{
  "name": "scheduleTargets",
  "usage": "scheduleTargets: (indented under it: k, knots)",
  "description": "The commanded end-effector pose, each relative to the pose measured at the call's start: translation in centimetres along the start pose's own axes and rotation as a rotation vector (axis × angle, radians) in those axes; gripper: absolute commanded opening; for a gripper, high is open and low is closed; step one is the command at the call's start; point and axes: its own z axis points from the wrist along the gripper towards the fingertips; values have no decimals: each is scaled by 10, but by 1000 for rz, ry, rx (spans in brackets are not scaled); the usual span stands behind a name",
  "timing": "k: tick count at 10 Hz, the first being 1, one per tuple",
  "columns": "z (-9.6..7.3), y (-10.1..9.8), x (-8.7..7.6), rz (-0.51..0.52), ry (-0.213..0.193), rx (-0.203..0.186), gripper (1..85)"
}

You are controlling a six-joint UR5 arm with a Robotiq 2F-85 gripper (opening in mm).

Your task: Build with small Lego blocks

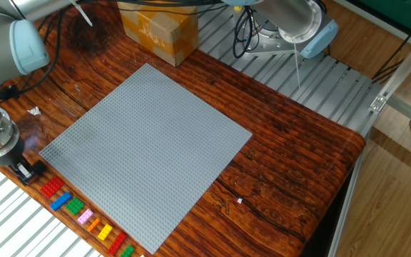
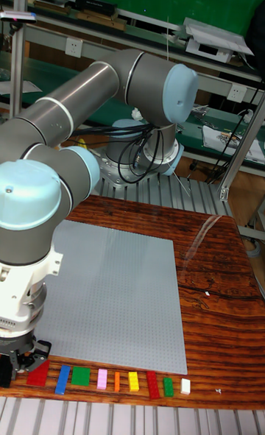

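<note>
The small Lego blocks lie in a row along the table's front edge, beside the grey baseplate (image 1: 148,135) (image 2: 110,295): red (image 1: 51,188) (image 2: 38,373), blue (image 1: 61,200) (image 2: 63,378), green (image 1: 75,208), pink (image 1: 85,216), orange, yellow (image 1: 105,232), then another red and green. My gripper (image 1: 26,171) (image 2: 23,358) hangs low at the row's left end, just beyond the first red block. A black shape (image 1: 33,169) sits at its fingertips. Whether that is a black block or the fingers themselves is unclear. The jaws are partly in view.
A brown cardboard box (image 1: 159,32) stands at the back of the wooden table, behind the baseplate. A small white piece (image 2: 185,386) ends the block row. Ribbed metal surfaces border the table at front left and back right.
</note>
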Motion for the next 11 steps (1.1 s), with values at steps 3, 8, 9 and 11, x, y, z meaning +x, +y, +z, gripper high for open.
scheduleTargets:
  k: [3,8,9,11]
  knots:
    - [-20,2,26,37,41,-6,10]
    - [-18,-3,52,20,64,-16,10]
    - [-16,-5,56,17,59,-19,10]
    - [-12,-9,61,14,55,-18,10]
